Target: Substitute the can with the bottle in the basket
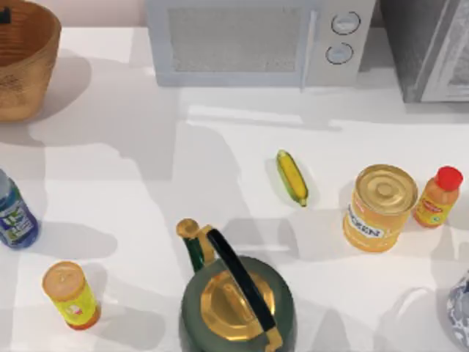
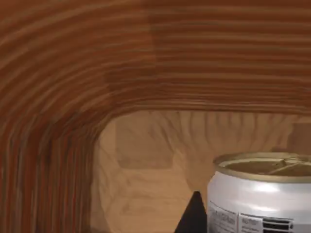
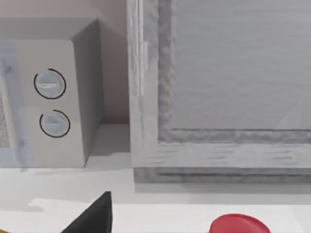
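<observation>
While the left tool's black finger [image 2: 193, 216] is seen beside the can [image 2: 260, 194] inside the basket [image 1: 22, 59] at far left, its opening cannot be told. Light, rigid, slippery metal is judged; mid-body gripping is advised.

A microwave [image 1: 256, 42] stands at the table's far edge, with a grey cabinet [image 1: 429, 48] just to its right. A banana lies mid-table. Right of it stands a yellow tin [image 1: 379, 207], an orange bottle [image 1: 438, 196] just beside. Nearest is a green kettle [image 1: 236, 297], with a yellow-green cylinder [image 1: 70, 295] to its left.
</observation>
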{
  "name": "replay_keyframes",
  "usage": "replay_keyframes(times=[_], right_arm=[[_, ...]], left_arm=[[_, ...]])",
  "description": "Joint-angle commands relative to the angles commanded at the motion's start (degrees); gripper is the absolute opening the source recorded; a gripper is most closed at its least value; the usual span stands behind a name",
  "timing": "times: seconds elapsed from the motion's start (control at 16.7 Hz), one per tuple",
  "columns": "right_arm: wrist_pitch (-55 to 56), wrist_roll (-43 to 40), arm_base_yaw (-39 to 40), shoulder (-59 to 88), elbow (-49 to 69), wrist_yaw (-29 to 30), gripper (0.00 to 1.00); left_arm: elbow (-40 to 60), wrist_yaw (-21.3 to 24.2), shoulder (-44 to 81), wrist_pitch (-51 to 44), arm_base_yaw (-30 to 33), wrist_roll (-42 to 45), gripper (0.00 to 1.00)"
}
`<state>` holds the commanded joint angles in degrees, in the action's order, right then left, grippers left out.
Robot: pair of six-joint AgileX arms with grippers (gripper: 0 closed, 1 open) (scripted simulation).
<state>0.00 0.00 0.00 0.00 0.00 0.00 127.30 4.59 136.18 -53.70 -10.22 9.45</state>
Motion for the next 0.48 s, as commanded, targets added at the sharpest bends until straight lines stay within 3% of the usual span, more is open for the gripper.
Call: replay_keyframes(times=[0.48], right_arm=[[0.0, 0.0, 0.0, 0.0, 0.0, 0.0, 1.0]], left_arm=[[-41.03, -4.43, -45.39, 19.74, 3.17, -4.8, 0.0]])
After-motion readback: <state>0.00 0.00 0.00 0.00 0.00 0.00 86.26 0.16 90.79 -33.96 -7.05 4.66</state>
